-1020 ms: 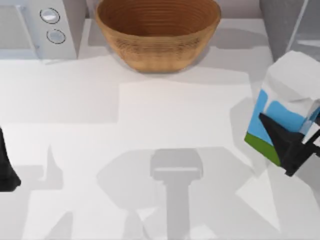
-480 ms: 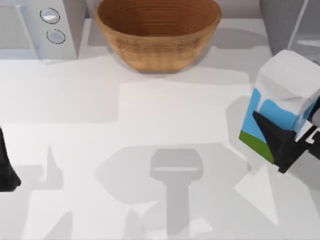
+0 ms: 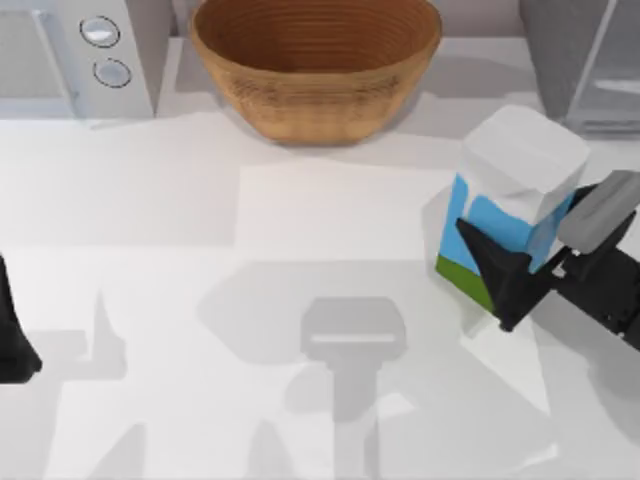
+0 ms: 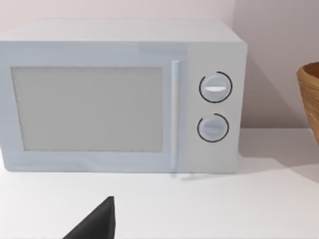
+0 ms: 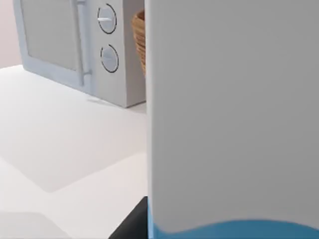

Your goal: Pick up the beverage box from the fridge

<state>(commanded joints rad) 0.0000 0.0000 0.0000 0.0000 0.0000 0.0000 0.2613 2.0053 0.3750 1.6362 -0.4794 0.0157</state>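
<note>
**Carton carried leftward, out from the fridge corner**

Shifted toward the table's left and a little nearer its middle since a second ago: beverage box [image 3: 512,205] and right gripper [image 3: 530,268] together, the box now fully inside the top view rather than cut by its right edge. Tilted less to the side than before, white sloped top turned toward the camera, sky-blue side and green base band facing the table's centre.

Pinched on the beverage box, right gripper fingers [image 3: 497,270] dark against the blue side, one black finger plainly laid over the lower front face, grey wrist block trailing off to the right behind it. Held clear of the table [image 3: 300,220], with the carton's shadow lying below and beside it on the white surface.

Behind the right gripper and toward the top-right corner: fridge [image 3: 585,55], dark-grey body with pale glassy panel, now apart from the carton. Farther left of the gripper, along the back edge: brown ribbed bowl [image 3: 315,65], then light microwave [image 3: 75,55] with two round knobs.

Close before the right wrist camera: carton's white wall [image 5: 232,109] with a blue strip at its lower edge, microwave and bowl rim beyond.

Parked at the table's left edge: left gripper [image 3: 12,345], unmoved; open or closed, cannot tell. Facing it in the left wrist view: the microwave front.
</note>
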